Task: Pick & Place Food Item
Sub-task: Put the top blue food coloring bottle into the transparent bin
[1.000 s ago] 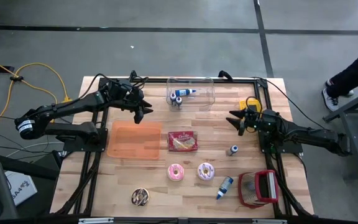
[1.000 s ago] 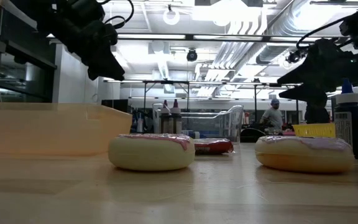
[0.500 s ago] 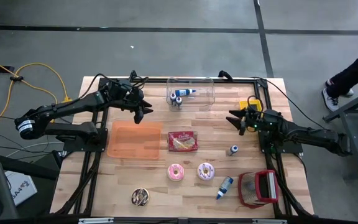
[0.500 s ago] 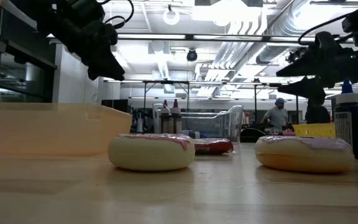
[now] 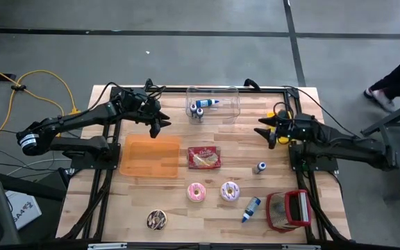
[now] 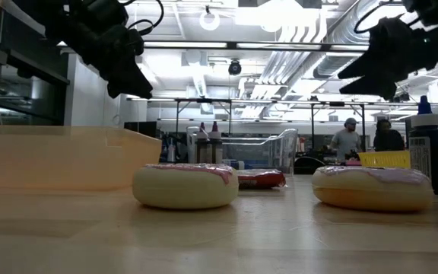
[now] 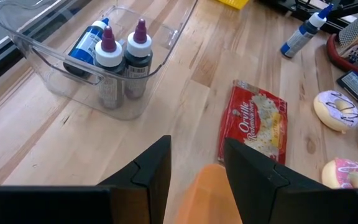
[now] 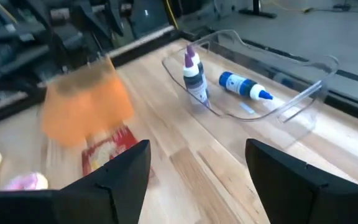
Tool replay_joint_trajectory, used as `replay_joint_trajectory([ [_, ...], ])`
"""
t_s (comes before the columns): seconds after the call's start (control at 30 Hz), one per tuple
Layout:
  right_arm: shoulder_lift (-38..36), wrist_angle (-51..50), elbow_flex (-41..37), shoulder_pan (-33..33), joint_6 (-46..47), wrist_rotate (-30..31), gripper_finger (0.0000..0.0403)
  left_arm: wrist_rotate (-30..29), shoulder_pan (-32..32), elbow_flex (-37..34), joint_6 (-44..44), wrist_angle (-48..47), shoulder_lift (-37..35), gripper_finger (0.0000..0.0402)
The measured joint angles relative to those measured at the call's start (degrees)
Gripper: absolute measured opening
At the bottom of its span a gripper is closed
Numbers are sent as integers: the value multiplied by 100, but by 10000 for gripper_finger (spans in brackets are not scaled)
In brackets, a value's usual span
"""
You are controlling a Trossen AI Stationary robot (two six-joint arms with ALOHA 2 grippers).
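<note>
A red popcorn packet lies flat at the table's middle, also in the left wrist view. A pink-iced donut and a pale lilac-iced one rest on the wood nearer the front, and a chocolate donut lies at the near left. My left gripper hangs open above the far edge of an orange tray, nothing between its fingers. My right gripper is open and held in the air at the right, pointing toward the table's middle.
A clear bin with small bottles stands at the far middle. A small bottle, a blue bottle and a red basket are on the right. People stand in the room beyond.
My right gripper has risen well above the table and rolled a little, staying open. The left arm and all the things on the table have kept still.
</note>
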Motion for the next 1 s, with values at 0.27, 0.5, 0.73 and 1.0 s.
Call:
replay_joint_trajectory([
  [0.27,708,-953,945,228,-399,-141,250,0,0,2,0,0,0,141],
  [0.5,1070,-1278,1254,707,-524,-129,250,0,0,2,0,0,0,141],
  [0.73,1345,-1943,1645,1403,-562,337,250,-2,0,2,0,0,0,141],
  [1.0,1907,-2293,1875,2460,-315,572,250,-2,0,2,0,0,0,141],
])
